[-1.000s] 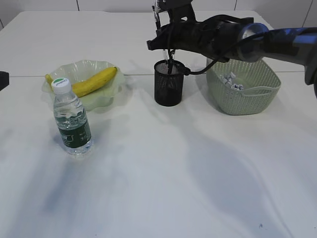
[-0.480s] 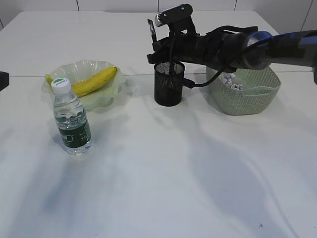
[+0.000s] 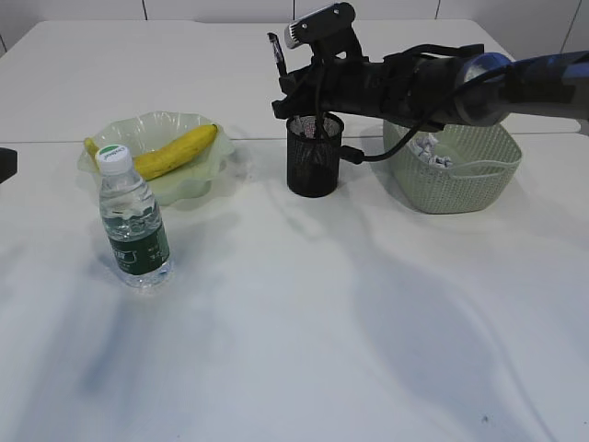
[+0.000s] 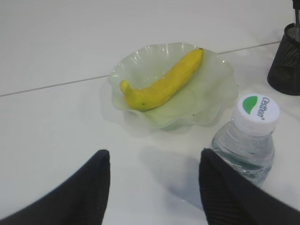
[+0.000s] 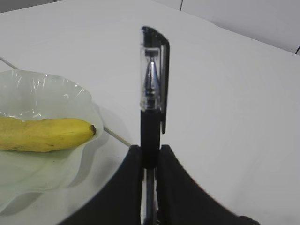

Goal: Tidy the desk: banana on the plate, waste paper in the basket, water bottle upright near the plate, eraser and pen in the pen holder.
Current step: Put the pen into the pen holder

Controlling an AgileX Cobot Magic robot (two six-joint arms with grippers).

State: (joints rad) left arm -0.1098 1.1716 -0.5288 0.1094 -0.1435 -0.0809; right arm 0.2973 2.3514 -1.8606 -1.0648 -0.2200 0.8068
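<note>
The yellow banana [image 3: 175,151] [image 4: 161,85] lies in the pale green wavy plate [image 3: 121,128] [image 4: 140,51]. In front of the plate the water bottle [image 3: 135,226] [image 4: 251,136] stands upright. My right gripper [image 3: 287,89] [image 5: 150,151] reaches in from the right above the black mesh pen holder [image 3: 314,157]. It is shut on a black capped pen [image 3: 276,53] [image 5: 152,93], which points up and away. Crumpled waste paper [image 3: 431,148] lies in the sage-green basket [image 3: 460,175]. My left gripper [image 4: 153,159] hangs open over bare table, left of the bottle. The eraser is not visible.
The pen holder [image 4: 287,61] shows at the right edge of the left wrist view. In the right wrist view the banana [image 5: 47,134] and plate [image 5: 42,89] lie at the left, behind the pen. A table seam [image 3: 55,141] runs across the back.
My right wrist has tilted and shifted over the pen holder, so the held pen now sticks up at the cup's upper left. The left gripper has moved slightly toward the front, and everything else has stayed put.
</note>
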